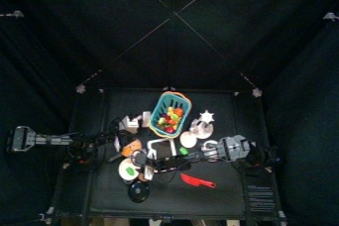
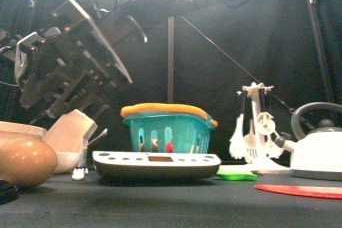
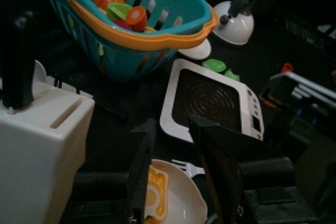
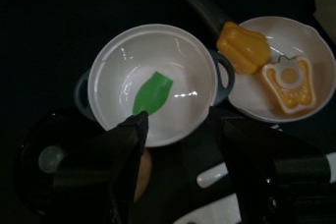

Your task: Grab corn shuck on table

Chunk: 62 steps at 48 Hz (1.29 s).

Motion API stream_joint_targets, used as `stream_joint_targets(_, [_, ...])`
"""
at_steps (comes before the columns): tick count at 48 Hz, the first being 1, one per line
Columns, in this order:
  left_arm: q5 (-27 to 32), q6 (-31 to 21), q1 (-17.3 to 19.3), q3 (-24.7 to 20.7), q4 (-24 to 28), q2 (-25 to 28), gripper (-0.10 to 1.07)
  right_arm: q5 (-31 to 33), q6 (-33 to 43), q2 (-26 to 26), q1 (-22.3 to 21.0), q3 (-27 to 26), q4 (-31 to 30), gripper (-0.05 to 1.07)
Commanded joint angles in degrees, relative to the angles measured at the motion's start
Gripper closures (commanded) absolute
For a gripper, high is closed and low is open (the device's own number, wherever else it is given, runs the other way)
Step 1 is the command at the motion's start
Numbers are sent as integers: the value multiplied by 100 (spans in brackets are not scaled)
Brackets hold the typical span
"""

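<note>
Enclosure: black curtains on all sides; one square black table (image 1: 219, 195) in the middle, cluttered with small objects
Corn shuck: one green leaf-shaped piece (image 4: 152, 91); lies flat inside the white bowl (image 4: 118, 61), touching its floor; not gripped
White bowl: one; sits in a dark holder with side handles; just beside the white pan (image 4: 312, 41)
White pan: one, with a dark handle; holds two yellow-orange pieces, one rounded (image 4: 241, 42), one frame-shaped (image 4: 290, 81)
Right gripper: (image 4: 178, 135) hovers directly over the bowl's near rim; its two jaws stand apart, nothing between them; one jaw tip overlaps the leaf's lower end in the right wrist view, contact cannot be judged
Left gripper: (image 3: 182, 140) two jaws apart, holding nothing; poised above the white pan; rests at the table's left side
Basket: one teal basket (image 2: 168, 132) with an orange rim, near table centre; contains several red, orange and green toy foods, count unclear
Cooktop: one white toy cooktop (image 2: 154, 164) with a dark top, just in front of the basket
Kettle: one white kettle (image 2: 318, 152), front right
Knife block: one pale block (image 3: 39, 154), close to the left arm
Utensil rack: one white stand (image 2: 257, 122) between basket and kettle
</note>
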Motion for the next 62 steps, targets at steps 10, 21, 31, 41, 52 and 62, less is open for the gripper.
stream_joint_targets(10, [18, 9, -26, -79, 18, -211, 23, 26, 88, -1556, -9, 1389, 79, 17])
stream_joint_targets(21, [35, 18, -18, -62, 26, -237, 23, 475, 88, -2487, 44, 2804, 193, 17])
stream_joint_targets(31, [44, 26, -18, -70, 97, -237, 23, 747, 79, -2769, 62, 3691, 483, 17])
stream_joint_targets(41, [44, 18, -18, -70, 114, -237, 23, 905, 53, -2786, 70, 4025, 729, 17])
stream_joint_targets(52, [35, 18, -9, -70, 105, -237, 23, 1055, 62, -2777, 62, 4184, 721, 17])
stream_joint_targets(62, [44, 9, -9, -62, 105, -237, 23, 976, 35, -2566, 35, 4175, 703, 17])
